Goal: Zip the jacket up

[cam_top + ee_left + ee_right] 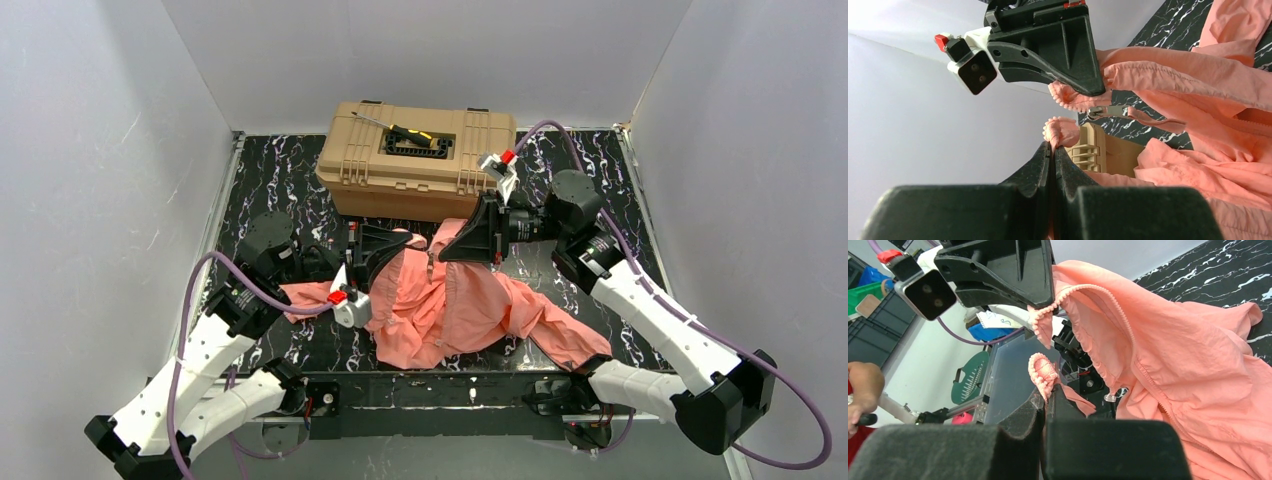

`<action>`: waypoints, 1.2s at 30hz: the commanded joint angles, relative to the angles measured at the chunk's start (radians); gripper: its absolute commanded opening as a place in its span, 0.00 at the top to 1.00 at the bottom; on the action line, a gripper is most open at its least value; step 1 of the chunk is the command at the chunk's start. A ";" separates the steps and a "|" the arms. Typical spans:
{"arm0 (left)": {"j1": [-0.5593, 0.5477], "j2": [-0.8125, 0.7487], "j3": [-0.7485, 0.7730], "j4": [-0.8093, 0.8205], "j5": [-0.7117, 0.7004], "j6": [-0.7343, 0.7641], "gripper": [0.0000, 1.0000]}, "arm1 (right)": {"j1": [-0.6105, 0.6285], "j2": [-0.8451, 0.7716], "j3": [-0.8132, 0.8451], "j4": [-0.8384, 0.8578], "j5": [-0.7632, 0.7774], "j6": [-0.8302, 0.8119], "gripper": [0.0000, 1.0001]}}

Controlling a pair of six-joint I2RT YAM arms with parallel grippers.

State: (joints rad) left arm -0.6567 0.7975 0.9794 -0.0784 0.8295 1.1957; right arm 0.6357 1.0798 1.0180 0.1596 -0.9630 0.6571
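The salmon-pink jacket (470,310) lies crumpled on the black marble table (270,185), its front open and its top lifted between the two grippers. My left gripper (405,240) is shut on one zipper edge of the jacket, with pink teeth showing at its tips in the left wrist view (1053,146). My right gripper (445,253) is shut on the other zipper edge, seen in the right wrist view (1047,390). The metal zipper slider (1104,111) hangs just below the right gripper's tips. The two held ends are a short gap apart.
A tan toolbox (415,160) with a black-and-yellow tool (420,140) on its lid stands right behind the grippers. White walls enclose the table on three sides. A person's arm (863,387) shows beyond the table in the right wrist view.
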 commanded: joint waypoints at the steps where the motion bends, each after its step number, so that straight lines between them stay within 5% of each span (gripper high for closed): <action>1: -0.003 -0.016 -0.023 0.019 -0.013 -0.109 1.00 | 0.004 -0.019 -0.025 0.032 0.014 -0.044 0.99; 6: -0.003 -0.004 -0.116 0.015 -0.082 -0.272 1.00 | 0.002 -0.036 -0.038 -0.026 0.073 -0.141 0.99; 12: -0.003 -0.032 -0.309 0.057 -0.092 -0.246 1.00 | 0.002 -0.028 -0.026 -0.102 0.080 -0.213 0.99; 19: -0.002 0.004 -0.296 -0.061 -0.042 -0.237 0.44 | 0.002 -0.017 0.033 -0.262 0.105 -0.340 0.99; 23: 0.003 0.052 -0.171 -0.108 0.013 -0.371 0.30 | 0.000 -0.014 0.056 -0.299 0.118 -0.387 0.99; 32: 0.044 0.130 -0.074 0.227 0.063 -0.968 0.39 | 0.001 -0.020 0.061 -0.256 0.115 -0.406 0.99; 36: 0.048 0.161 -0.040 0.296 0.088 -1.120 0.49 | 0.001 -0.028 0.054 -0.228 0.115 -0.407 0.99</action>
State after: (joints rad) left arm -0.6151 0.9428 0.8875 0.0990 0.8581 0.3332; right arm 0.6353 1.0771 1.0336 -0.1299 -0.8467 0.2722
